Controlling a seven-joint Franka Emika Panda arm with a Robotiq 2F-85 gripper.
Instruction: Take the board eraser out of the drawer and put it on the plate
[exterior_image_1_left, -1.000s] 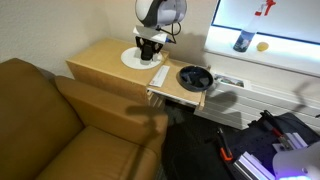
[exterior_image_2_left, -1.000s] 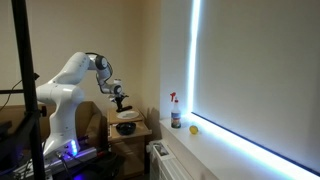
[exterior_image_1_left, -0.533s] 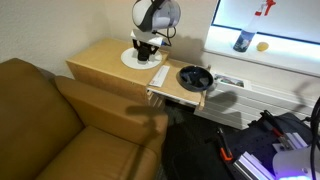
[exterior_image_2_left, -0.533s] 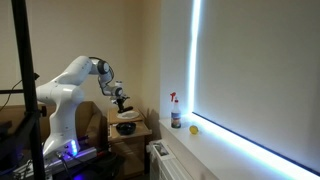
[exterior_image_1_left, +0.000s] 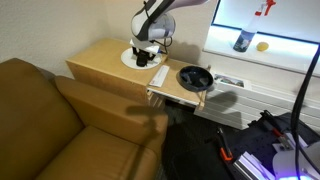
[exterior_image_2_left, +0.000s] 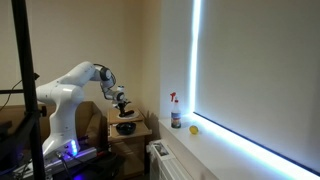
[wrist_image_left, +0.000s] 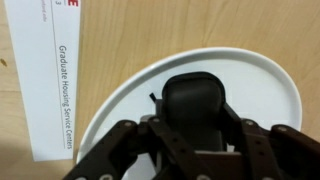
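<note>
Exterior view: one brown sofa (exterior_image_1_left: 60, 115), cushioned, leather-look. One pale wood cabinet (exterior_image_1_left: 100, 62), flat top. One drawer (exterior_image_1_left: 172, 92), same pale wood, pulled out. One round black dish (exterior_image_1_left: 193, 77) over it. One round white plate (exterior_image_1_left: 133, 60) on cabinet top, smooth. Wrist view: one white card (wrist_image_left: 50, 80) beside plate, print reads "Graduate Housing". One board eraser (wrist_image_left: 195, 100), matte black, rounded, on plate. Gripper (wrist_image_left: 195, 140) straddles eraser; clamped, not released.
</note>
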